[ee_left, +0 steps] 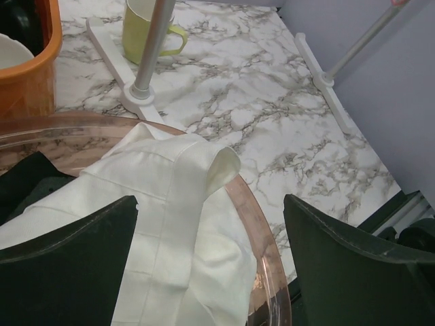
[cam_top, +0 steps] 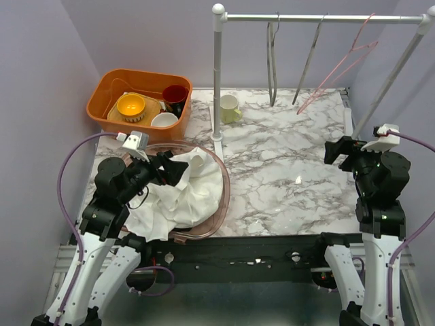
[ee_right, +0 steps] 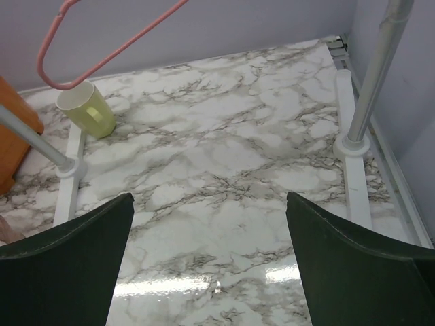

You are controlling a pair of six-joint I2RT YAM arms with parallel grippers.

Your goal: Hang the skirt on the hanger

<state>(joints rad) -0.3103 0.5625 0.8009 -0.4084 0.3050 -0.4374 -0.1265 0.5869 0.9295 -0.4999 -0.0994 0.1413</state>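
Observation:
The white skirt (cam_top: 188, 192) lies bunched in a clear pink round basket (cam_top: 225, 191) at the table's near left; it also shows in the left wrist view (ee_left: 180, 204). My left gripper (cam_top: 170, 170) is open well above the skirt, not holding it. A pink hanger (cam_top: 342, 64) hangs tilted on the rail (cam_top: 319, 18) at the back right; its lower corner shows in the right wrist view (ee_right: 102, 51). My right gripper (cam_top: 334, 151) is open and empty above the bare marble at the right (ee_right: 211, 272).
Two grey hangers (cam_top: 272, 58) hang on the same rail. A yellow-green mug (cam_top: 230, 109) stands by the rack's left post (cam_top: 217, 75). An orange bin (cam_top: 139, 102) with bowls and cups sits at the back left. The rack's right foot (ee_right: 353, 149) runs along the table's right side.

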